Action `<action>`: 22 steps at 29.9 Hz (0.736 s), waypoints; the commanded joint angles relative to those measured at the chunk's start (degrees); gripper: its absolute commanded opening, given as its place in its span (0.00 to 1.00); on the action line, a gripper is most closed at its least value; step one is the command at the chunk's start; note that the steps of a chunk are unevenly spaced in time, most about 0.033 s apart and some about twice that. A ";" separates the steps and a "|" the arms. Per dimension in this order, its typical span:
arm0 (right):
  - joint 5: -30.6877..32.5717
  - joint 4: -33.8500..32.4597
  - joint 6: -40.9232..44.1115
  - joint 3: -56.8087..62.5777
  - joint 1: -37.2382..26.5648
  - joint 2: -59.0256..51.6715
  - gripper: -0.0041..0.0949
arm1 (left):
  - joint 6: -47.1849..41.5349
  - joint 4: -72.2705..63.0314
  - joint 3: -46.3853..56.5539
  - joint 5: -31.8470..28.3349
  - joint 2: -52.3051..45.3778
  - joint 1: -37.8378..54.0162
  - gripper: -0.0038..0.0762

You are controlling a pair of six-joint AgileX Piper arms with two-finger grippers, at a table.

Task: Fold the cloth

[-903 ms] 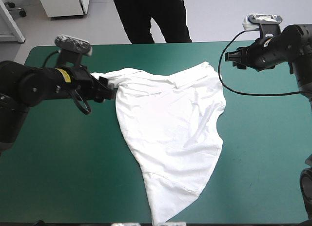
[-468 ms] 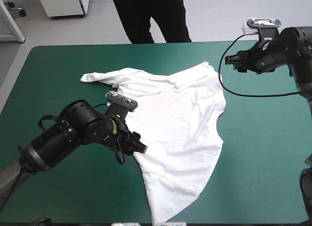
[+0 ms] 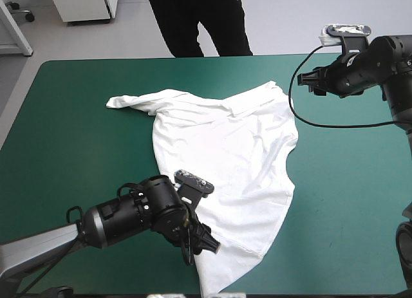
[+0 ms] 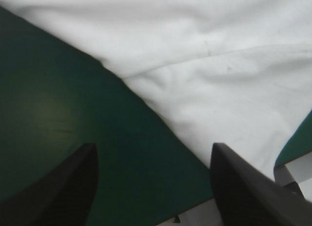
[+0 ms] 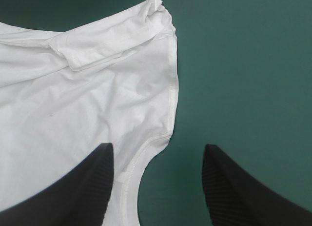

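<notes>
1. T-shirt (image 3: 225, 163) lies flat mid table (image 3: 71, 163), long axis far to near, tapering nearward, one sleeve pointing left.
2. Left tool (image 3: 207, 245) spread wide, empty, at its near-left edge.
3. Right tool (image 3: 309, 79) likewise, far right.

Left arm (image 3: 122, 221) is reaching in low from the near left, the left tool (image 3: 207, 245) pointing steeply down, its fingers (image 4: 63, 187) standing well apart. Right arm (image 3: 380, 60) is hovering at the far right, the right tool (image 3: 308, 79) pointing leftward, its fingers (image 5: 73, 187) also spread wide.
</notes>
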 commanded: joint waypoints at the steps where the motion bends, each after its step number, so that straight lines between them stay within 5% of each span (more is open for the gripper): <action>1: -0.15 -0.14 -0.29 -1.37 -0.44 -2.67 0.56 | -1.30 -1.50 -0.57 -1.76 0.94 -3.12 0.64; 8: -0.15 -0.01 -0.29 -1.37 -0.44 -2.67 0.56 | -5.86 -3.06 0.48 -3.15 3.99 -5.49 0.64; 22: -0.15 2.09 -0.29 -1.37 -0.44 -2.67 0.56 | -7.01 -8.97 13.33 -19.00 4.19 -5.49 0.63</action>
